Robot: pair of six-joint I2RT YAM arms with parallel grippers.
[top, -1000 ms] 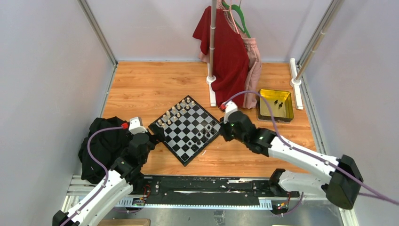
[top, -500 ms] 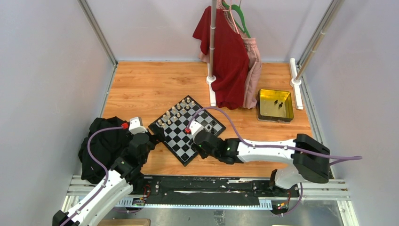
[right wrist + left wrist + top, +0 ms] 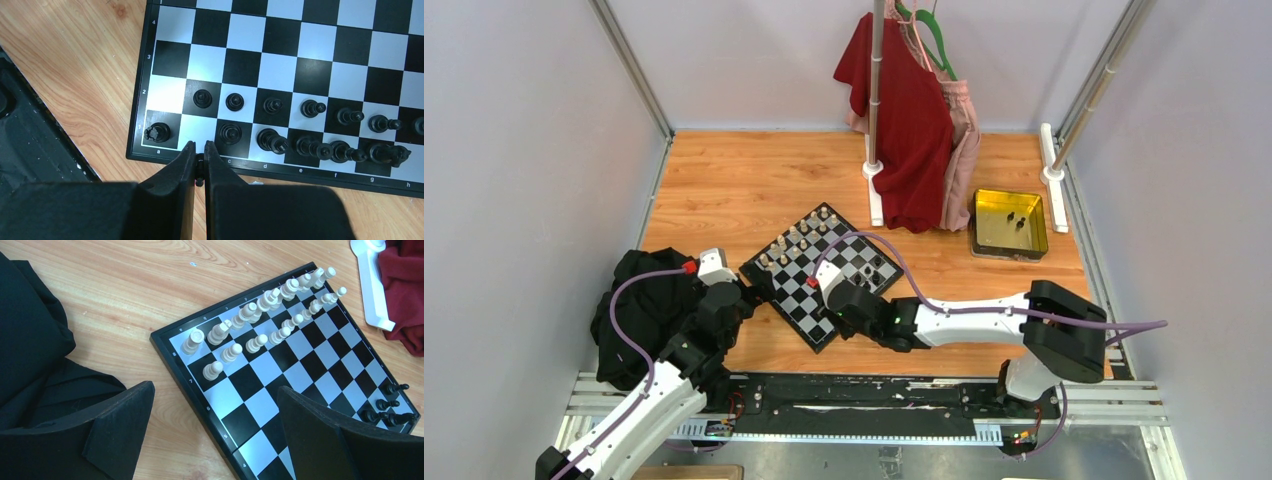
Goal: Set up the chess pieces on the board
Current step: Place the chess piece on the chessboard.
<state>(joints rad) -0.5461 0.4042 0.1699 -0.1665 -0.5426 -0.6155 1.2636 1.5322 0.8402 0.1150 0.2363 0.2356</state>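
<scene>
Hovering with the right gripper (image 3: 199, 148) just outside the near-right rim of the board (image 3: 245, 31), fingers drawn almost together on what looks like a tiny black chessman (image 3: 199, 170), though too little of it shows between the pads to name the piece or tell how its long axis lies. Faces a vacant white square (image 3: 197, 126) straight ahead of the fingertips, just inside that rim, between the corner rook (image 3: 156, 132) and the next back-rank piece (image 3: 230, 133). Judged the target, so calls for a short reach forward over the rim and then down, with little room on either side before nudging a neighbour. Shows the black ranks (image 3: 306, 146) mostly filled along that same edge of the board, and the cream pieces (image 3: 260, 320) in two rows along its far-left edge. Leaves two more black men (image 3: 1010, 215) in the yellow tray (image 3: 1008, 251), well beyond the board's right corner. Holds the left gripper (image 3: 215, 389) wide open and empty over the board's near-left rim, farther from the gap than the right, so the placement seems the right arm's.
</scene>
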